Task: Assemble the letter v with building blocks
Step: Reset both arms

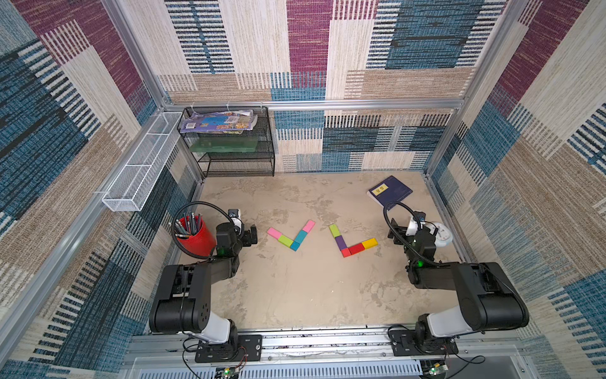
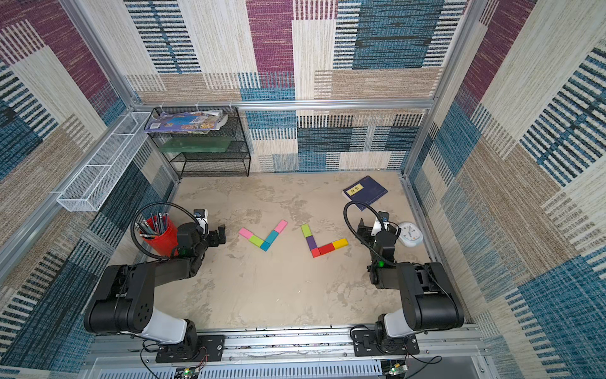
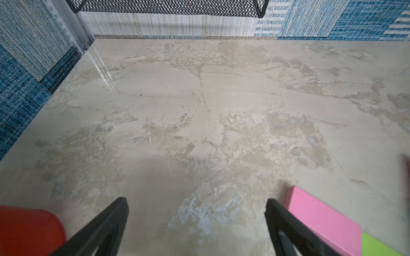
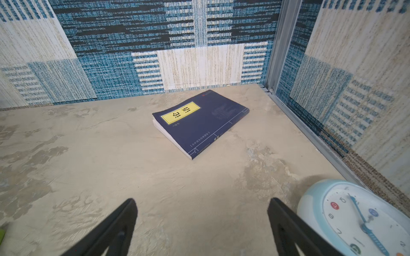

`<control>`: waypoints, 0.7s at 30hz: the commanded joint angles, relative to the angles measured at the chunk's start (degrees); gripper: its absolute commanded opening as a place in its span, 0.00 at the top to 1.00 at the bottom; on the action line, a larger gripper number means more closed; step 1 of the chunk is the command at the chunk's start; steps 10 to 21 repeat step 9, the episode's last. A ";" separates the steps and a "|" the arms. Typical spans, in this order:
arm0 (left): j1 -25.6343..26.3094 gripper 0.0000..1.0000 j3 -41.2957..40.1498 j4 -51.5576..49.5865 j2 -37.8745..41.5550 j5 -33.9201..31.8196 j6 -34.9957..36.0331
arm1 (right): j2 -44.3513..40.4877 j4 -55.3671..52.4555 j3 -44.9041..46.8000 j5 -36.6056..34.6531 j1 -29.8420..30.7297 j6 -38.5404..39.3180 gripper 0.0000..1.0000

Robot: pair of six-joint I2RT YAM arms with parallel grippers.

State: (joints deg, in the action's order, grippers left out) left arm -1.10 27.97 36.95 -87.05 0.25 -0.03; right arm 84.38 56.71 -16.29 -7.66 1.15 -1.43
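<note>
— Where is the letter v (image 1: 295, 245) lying?
— It is lying in the middle of the table (image 1: 311, 288), its pink, lime and teal blocks touching end to end. A second five-block row (image 1: 341, 242), lime to yellow, is lying just right of it.
— And the grippers?
— The left gripper (image 3: 196, 199) is hovering just left of the pink end block (image 3: 321, 219), fingers spread wide and empty. The right gripper (image 4: 202, 200) is hanging beside the alarm clock (image 4: 355, 221), equally wide.

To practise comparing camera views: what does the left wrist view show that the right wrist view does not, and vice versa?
Only the left wrist view: a pink block, the lime green block touching it, a red cup and a black mesh rack. Only the right wrist view: a dark blue book and a pale blue clock. Both: the beige tabletop, patterned walls, and an open, empty hand, the left hand or the right hand.
</note>
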 commanded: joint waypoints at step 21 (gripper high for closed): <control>-0.04 0.01 0.16 -0.45 0.21 0.20 0.88 | -0.14 2.57 -0.57 0.88 -0.90 0.42 0.05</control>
